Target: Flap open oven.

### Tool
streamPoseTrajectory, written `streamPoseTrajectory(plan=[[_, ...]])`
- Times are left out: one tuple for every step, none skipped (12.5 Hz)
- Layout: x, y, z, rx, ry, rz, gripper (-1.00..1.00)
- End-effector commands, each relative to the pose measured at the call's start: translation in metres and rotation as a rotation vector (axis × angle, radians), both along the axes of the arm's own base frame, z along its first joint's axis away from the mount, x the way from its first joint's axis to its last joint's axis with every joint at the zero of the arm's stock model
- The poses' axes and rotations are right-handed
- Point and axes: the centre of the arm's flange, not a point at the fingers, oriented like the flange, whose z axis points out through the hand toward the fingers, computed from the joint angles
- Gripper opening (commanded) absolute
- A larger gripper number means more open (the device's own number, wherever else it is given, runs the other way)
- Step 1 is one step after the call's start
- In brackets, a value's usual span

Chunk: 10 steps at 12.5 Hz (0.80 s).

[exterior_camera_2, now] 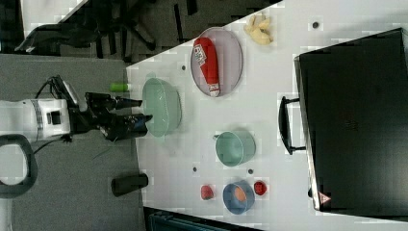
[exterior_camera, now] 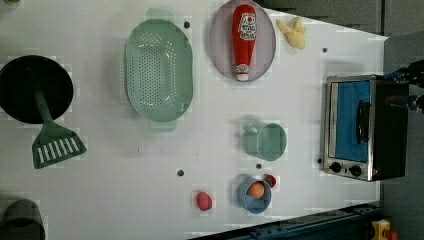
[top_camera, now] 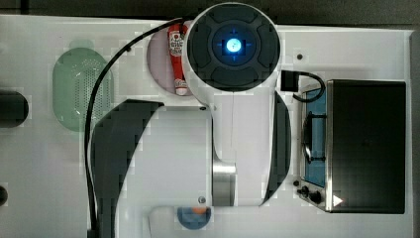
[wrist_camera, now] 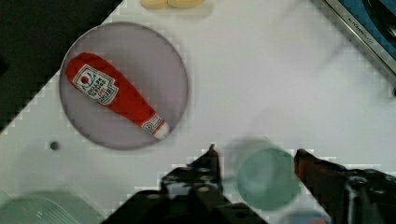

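One oven (exterior_camera: 362,127) stands on the white table (exterior_camera: 210,150), and everything else is placed here from it. In the left view it sits at the table's right edge, its blue-tinted door shut, the dark bar handle (exterior_camera: 363,121) lying across the glass and two black knobs (exterior_camera: 346,169) at the lower end of its silver front. In the right view its black top (exterior_camera_2: 353,130) takes up the right side, with the handle (exterior_camera_2: 285,126) sticking out toward the table's middle.

Just off the oven's front in the left view stands a green mug (exterior_camera: 267,141); beyond it, lower, is a blue bowl (exterior_camera: 254,195) with an orange ball inside, a small red piece touching its rim and another red piece (exterior_camera: 204,200) farther away. Up from the mug lies a grey plate (exterior_camera: 220,45) bearing a red ketchup bottle (exterior_camera: 243,40), with a yellow item (exterior_camera: 294,33) between plate and oven side. Farther from the oven are a green colander (exterior_camera: 159,70), then a black pan (exterior_camera: 22,87) and a green spatula (exterior_camera: 52,142).

The gripper (exterior_camera_2: 137,109) hangs well apart from the oven in the right view, beside the colander, its two fingers spread and holding nothing. In the wrist view the fingers (wrist_camera: 210,163) stand apart with the mug (wrist_camera: 266,179) seen between them, below.
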Motion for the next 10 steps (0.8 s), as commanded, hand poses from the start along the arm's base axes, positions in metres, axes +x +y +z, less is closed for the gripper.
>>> streamPoseTrajectory(plan=[[-0.1051, -0.0396, 0.0560, 0.035, 0.008, -0.102, 0.59], [-0.1050, -0.0395, 0.0560, 0.035, 0.008, -0.102, 0.81], [-0.1050, -0.0395, 0.0560, 0.035, 0.008, -0.102, 0.99], [-0.1050, -0.0394, 0.0560, 0.035, 0.008, -0.102, 1.00], [-0.1051, -0.0394, 0.0560, 0.035, 0.008, -0.102, 1.00], [-0.1051, -0.0394, 0.0560, 0.035, 0.008, -0.102, 1.00], [-0.1050, -0.0394, 0.0559, 0.035, 0.008, -0.102, 1.00], [-0.1050, -0.0394, 0.0560, 0.035, 0.008, -0.102, 0.90], [-0.1051, -0.0394, 0.0560, 0.035, 0.008, -0.102, 0.65], [-0.1050, -0.0394, 0.0560, 0.035, 0.008, -0.102, 0.39]])
